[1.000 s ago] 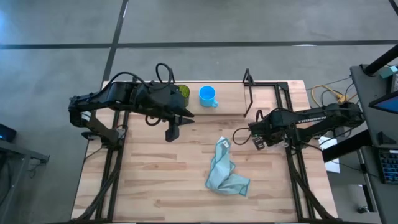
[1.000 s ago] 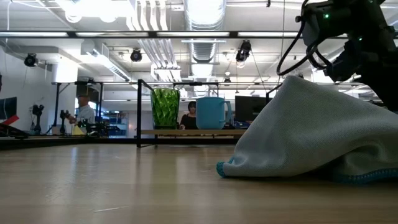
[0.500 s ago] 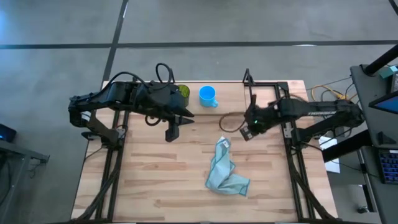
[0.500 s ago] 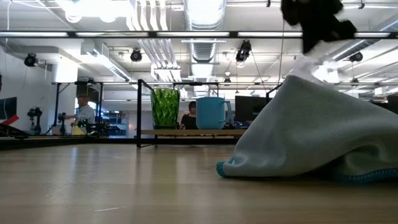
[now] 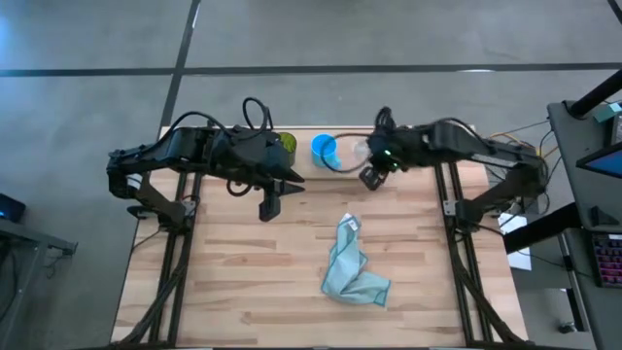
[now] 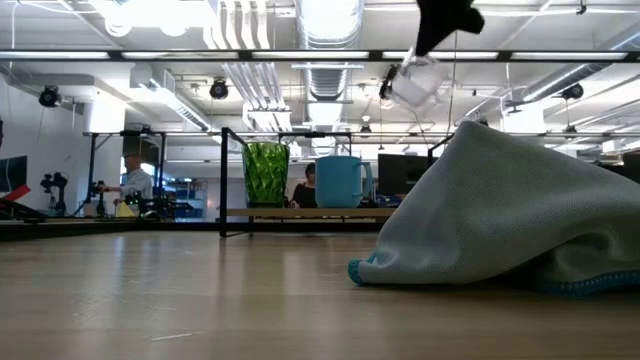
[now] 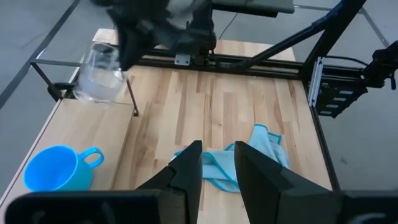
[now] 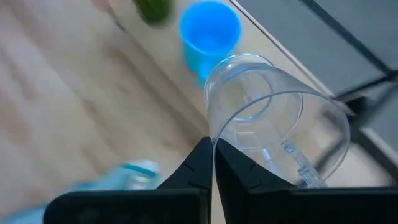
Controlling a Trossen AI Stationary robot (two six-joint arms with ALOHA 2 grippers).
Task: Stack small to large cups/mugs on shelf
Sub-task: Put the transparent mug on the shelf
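Observation:
The dark green cup (image 5: 289, 146) and the bright blue handled cup (image 5: 325, 150) stand upright on the narrow wooden shelf (image 7: 93, 130) at the table's far edge. They also show in the low view, the green cup (image 6: 265, 173) and the blue cup (image 6: 340, 181). My right gripper (image 5: 370, 168) is shut on the clear glass cup (image 5: 360, 153), in the air just right of the blue cup. My left gripper (image 5: 269, 206) hovers open and empty in front of the shelf's left part. My right gripper pinches the glass cup's wall at its rim (image 8: 214, 138), one finger inside and one outside. The cup is lifted clear above shelf height and tilted, as the low view (image 6: 414, 85) shows.
A light blue cloth (image 5: 352, 264) lies crumpled on the table's middle right, filling the right of the low view (image 6: 500, 220). Black uprights (image 5: 386, 122) stand at the shelf's ends. People show far off in the room behind (image 6: 134, 178).
My right gripper has gone from the table's right middle toward the far edge and the left, rising, and has carried the glass cup up beside the blue cup. The left arm has kept still.

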